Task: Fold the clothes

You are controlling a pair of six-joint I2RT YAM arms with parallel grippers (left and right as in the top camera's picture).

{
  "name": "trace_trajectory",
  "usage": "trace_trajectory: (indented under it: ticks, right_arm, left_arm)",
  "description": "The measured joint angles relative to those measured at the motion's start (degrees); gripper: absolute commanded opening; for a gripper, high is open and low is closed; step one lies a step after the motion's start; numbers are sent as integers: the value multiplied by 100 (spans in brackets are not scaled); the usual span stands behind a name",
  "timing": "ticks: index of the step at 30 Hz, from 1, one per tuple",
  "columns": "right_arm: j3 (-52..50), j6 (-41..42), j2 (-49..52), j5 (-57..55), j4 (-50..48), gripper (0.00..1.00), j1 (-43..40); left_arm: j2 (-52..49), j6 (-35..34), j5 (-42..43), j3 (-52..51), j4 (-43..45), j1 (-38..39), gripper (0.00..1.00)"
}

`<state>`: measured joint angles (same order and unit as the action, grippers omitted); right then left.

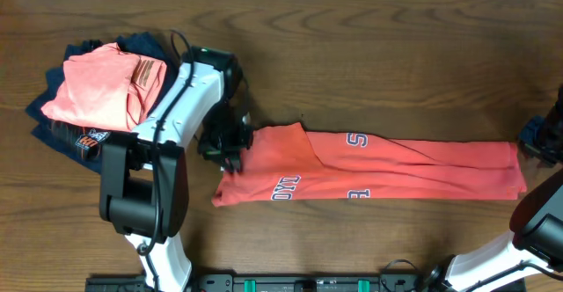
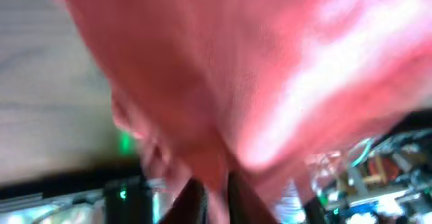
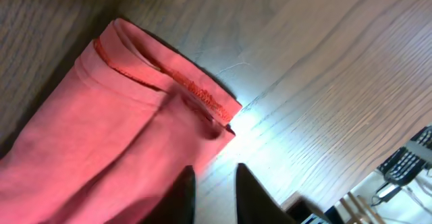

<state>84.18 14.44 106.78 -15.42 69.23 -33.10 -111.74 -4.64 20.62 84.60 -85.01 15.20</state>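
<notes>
I seem to be in a robotics lab: wood-grain bench (image 1: pixel 369 54), left arm (image 1: pixel 171 116) mounted by a black rail (image 1: pixel 334 283), loose wiring (image 2: pixel 358 150).

Open tabletop (image 1: pixel 378 54) beyond T-shirt (image 1: pixel 396 169); garment stack (image 1: pixel 101 94) cornerside.

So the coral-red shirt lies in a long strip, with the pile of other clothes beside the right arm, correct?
Not quite: the overhead view shows the pile beside the left arm. The coral-red shirt does lie in a long strip.
</notes>
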Motion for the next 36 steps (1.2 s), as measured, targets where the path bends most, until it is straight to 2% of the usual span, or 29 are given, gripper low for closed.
trace_trajectory:
  ticks: [3,5,13,16,21,25,28,36]
  right_arm:
    - [0,-92,0,31,-15,30,-63]
    - [0,-175,0,76,-17,34,-140]
    - [0,-680,0,446,-24,44,-212]
    - [-42,-861,0,527,-133,52,-212]
    - [-557,-1327,0,824,-769,66,-214]
    - [-1191,-1624,0,946,-1414,72,-225]
    - [-1631,-1753,0,942,-1899,75,-234]
    - [-2083,-1867,-61,837,-2503,76,-372]
  left_arm:
    - [0,-4,-7,0,-140,33,40]
    - [0,17,-11,-4,-192,33,44]
    - [0,-2,-4,-11,170,33,44]
    - [0,-4,-4,-11,411,33,44]
    - [0,-4,-4,-11,682,33,44]
    - [0,-7,-4,-11,787,33,44]
    - [0,-4,-4,-11,798,33,44]
    - [0,-7,-4,-11,844,33,44]
